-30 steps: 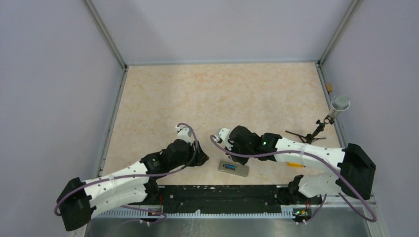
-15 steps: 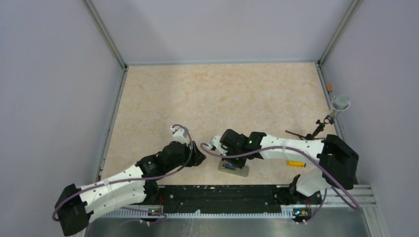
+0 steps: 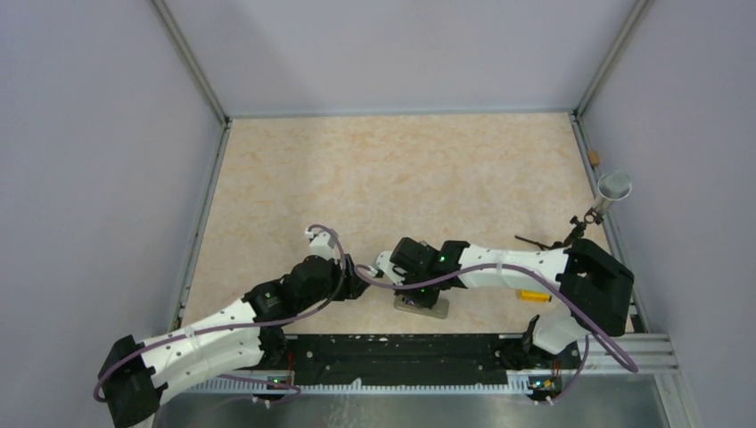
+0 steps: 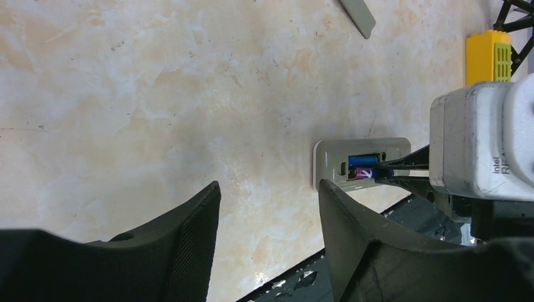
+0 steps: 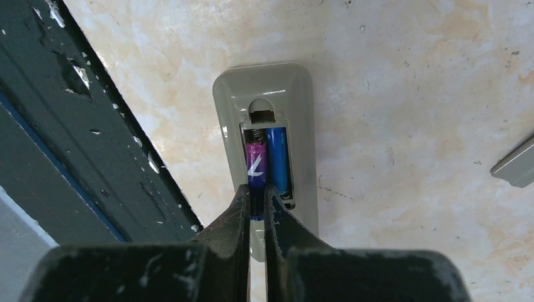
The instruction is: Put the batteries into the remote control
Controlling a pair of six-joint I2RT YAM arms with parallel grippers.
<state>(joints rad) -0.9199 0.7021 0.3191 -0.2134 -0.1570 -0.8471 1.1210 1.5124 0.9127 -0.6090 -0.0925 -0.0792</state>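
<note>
**Item 1. Remote control:** a slim pale-grey plastic bar (image 5: 264, 85) lying back-up on the marbled beige table (image 3: 401, 178). It sits close to the table's near edge, a little right of middle. The battery recess is uncovered and faces up.

**Item 2. First battery:** a small blue cylinder (image 5: 277, 157) seated in the recess lane farther from the near edge.

**Item 3. Second battery:** a small purple-and-blue cylinder with a white mark (image 5: 255, 163) in the nearer lane. One end points at the coil spring; the other is pinched in my fingertips. I judge it not fully bedded.

**Item 4. My right gripper** (image 5: 257, 197): closed to a narrow gap, clamping the second battery's end.

**Item 5. My left gripper** (image 4: 269, 189): jaws parted wide with nothing between them. It hovers over bare table just beside the remote's short end and does not touch it.

**Item 6. Sundries:** a flat grey strip (image 4: 359, 16), possibly the recess cover, and a yellow block (image 4: 488, 56), both farther from the near edge.

**Handling:**
- The batteries look light, rigid and smooth-skinned, so they are likely to roll or squirt out of a pinch.
- They are best held across the barrel at the end away from the spring, pushed lengthwise against it, then pressed down.
- The remote control is light and probably slides on this top, so bracing its short end or long sides would steady it.
</note>
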